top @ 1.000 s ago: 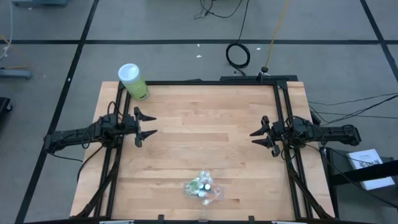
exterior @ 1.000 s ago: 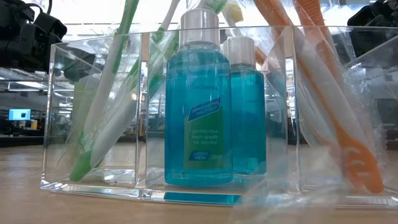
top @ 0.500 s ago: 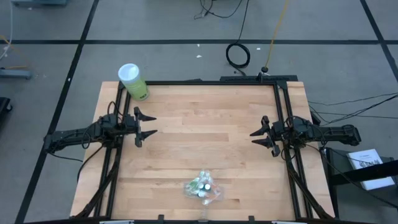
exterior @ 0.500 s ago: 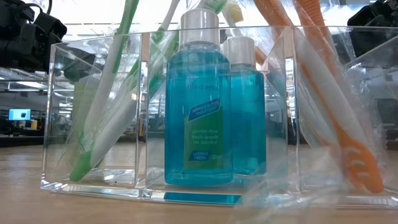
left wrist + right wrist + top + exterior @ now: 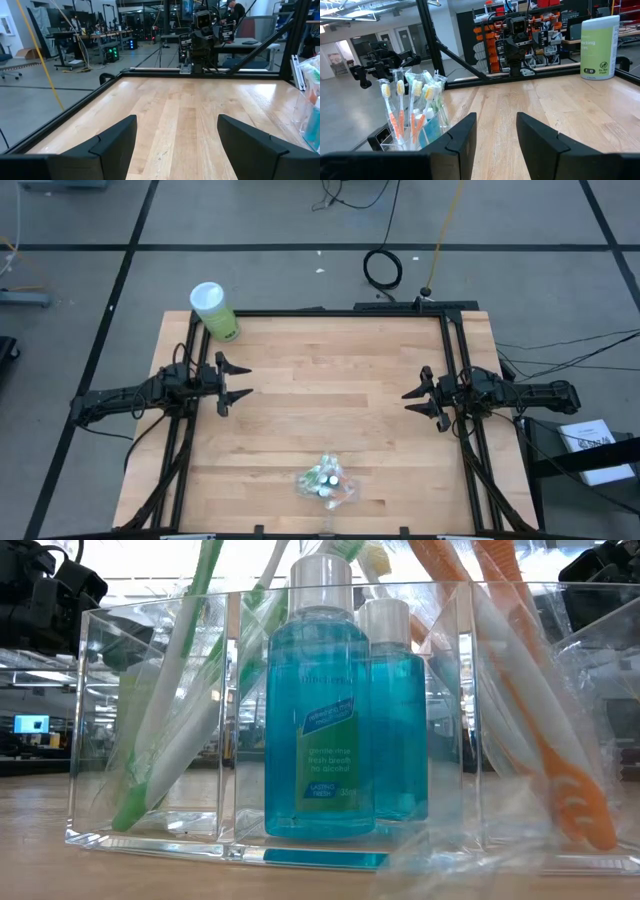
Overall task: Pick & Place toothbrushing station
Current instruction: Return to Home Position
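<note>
From above: left gripper [image 5: 245, 381] and right gripper [image 5: 410, 401] sitting at opposite table sides, both partly open, gripping nothing. Clear plastic organizer [image 5: 325, 480] near the front edge. Down low: blue white-capped bottles [image 5: 320, 740] in the middle, flanked by green-white toothbrushes [image 5: 160, 750] and orange-white toothbrushes [image 5: 540, 740]. Wrist cams: fingers apart, empty.

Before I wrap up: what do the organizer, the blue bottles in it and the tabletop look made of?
Organizer: clear rigid plastic, probably acrylic; glossy see-through walls, crisp edges. Blue bottles: seemingly clear plastic holding blue liquid, white caps, printed labels. Tabletop: light wood, jointed strips and grain visible, satin sheen.
</note>
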